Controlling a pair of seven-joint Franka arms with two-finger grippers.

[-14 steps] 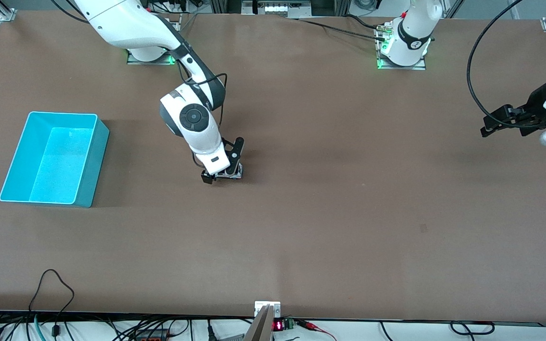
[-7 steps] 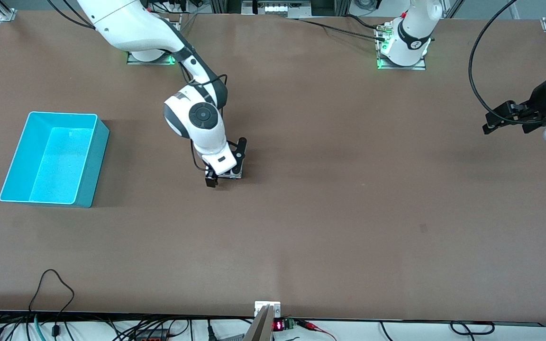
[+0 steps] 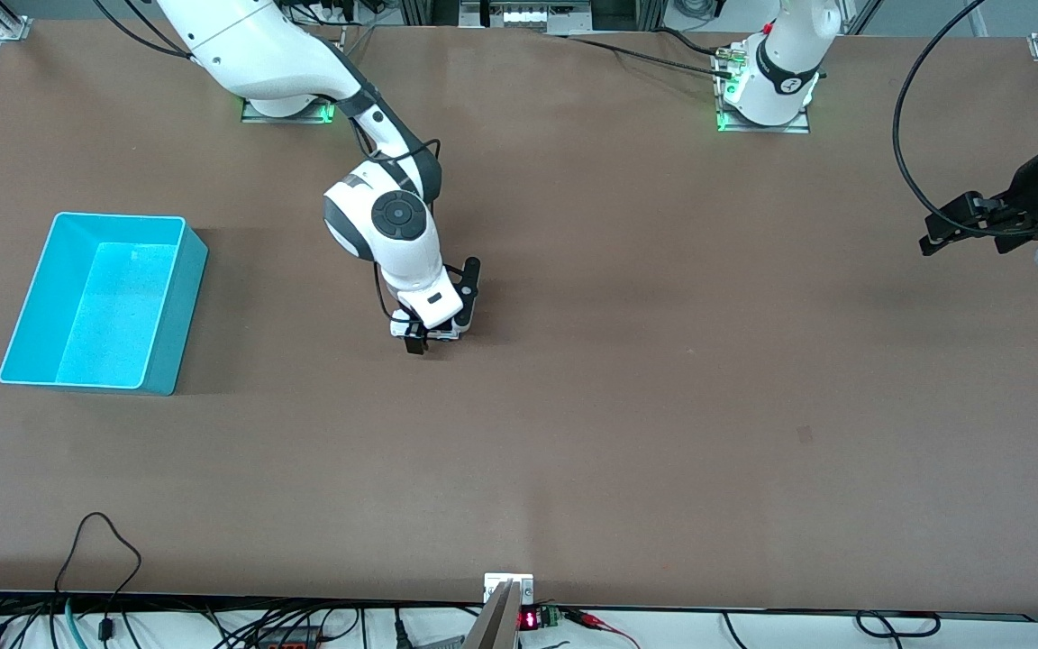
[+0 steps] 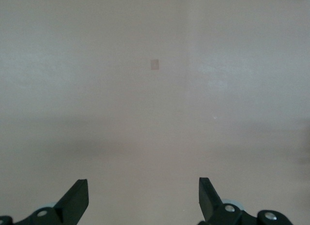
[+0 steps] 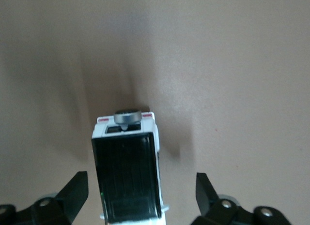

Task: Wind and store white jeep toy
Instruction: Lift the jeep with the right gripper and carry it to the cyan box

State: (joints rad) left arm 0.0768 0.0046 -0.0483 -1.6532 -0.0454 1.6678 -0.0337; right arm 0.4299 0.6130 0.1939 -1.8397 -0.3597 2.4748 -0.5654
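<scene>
The white jeep toy (image 5: 127,172), with a black roof and a round grey knob at one end, stands on the brown table near its middle. My right gripper (image 5: 140,192) is down over the toy and open, one finger on each side of its body and neither touching it. From the front only slivers of the white jeep toy (image 3: 452,334) show under the right gripper (image 3: 438,330). My left gripper (image 3: 933,236) waits open in the air at the left arm's end of the table. The left gripper (image 4: 144,193) has only bare table under it.
An empty cyan bin (image 3: 178,315) stands at the right arm's end of the table, well apart from the jeep. Cables trail along the table's edge nearest the front camera. A small dark mark (image 3: 805,434) shows on the tabletop.
My right arm has swung a little toward the left arm's end of the table, bringing its gripper square over the jeep. The left gripper has drifted slightly.
</scene>
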